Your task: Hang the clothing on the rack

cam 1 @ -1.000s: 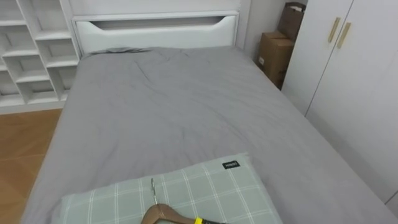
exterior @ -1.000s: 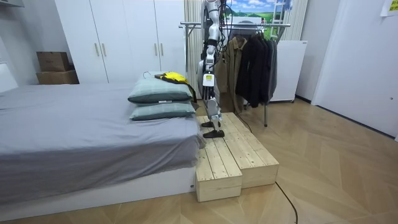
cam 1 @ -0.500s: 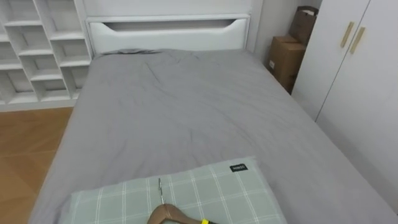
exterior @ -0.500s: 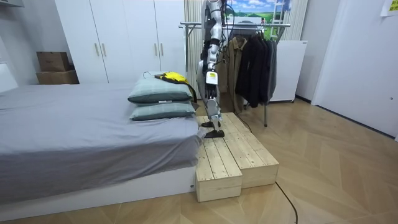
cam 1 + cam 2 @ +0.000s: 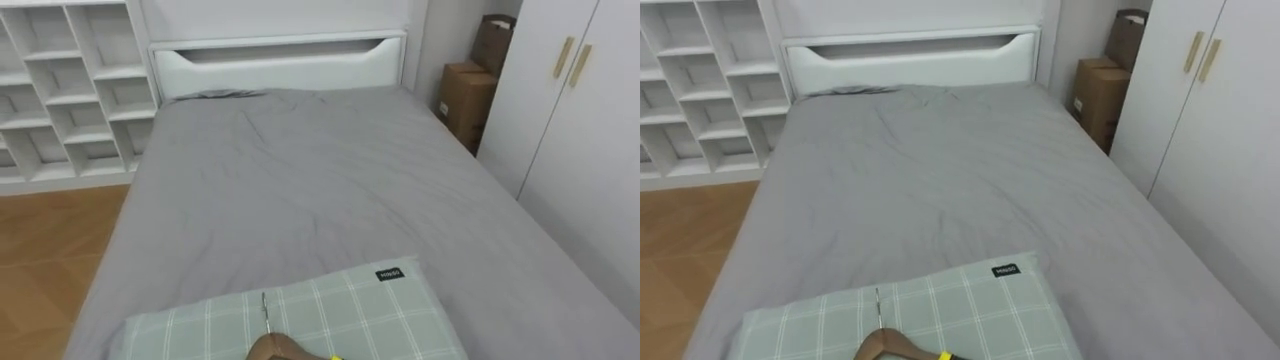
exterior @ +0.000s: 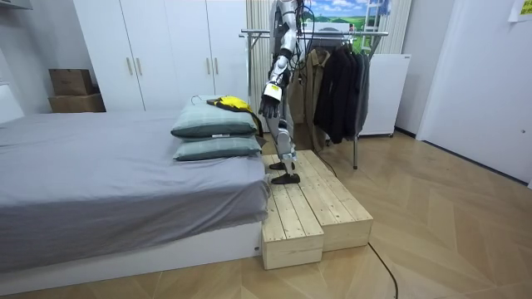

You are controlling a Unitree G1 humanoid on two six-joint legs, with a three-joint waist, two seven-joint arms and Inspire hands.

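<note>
Nearest, at the bottom edge of the eye views: brown wooden clothes hanger (image 5: 275, 348) with a thin metal hook (image 5: 265, 314), lying flat on the pale green checked pillow (image 5: 390, 310), with a yellow garment (image 6: 233, 103) on it. Probably light, soft cloth, apt to slide off, over stiff, light wood. Best taken at the hanger's neck just below the hook and kept level. Seen in the room view: left robot hand (image 6: 270, 101) hanging near the pillow's edge, apart from the garment; whether wide or closed, cannot tell. Further off, grey bed sheet (image 5: 300, 190), then white headboard (image 5: 280, 62).
</note>
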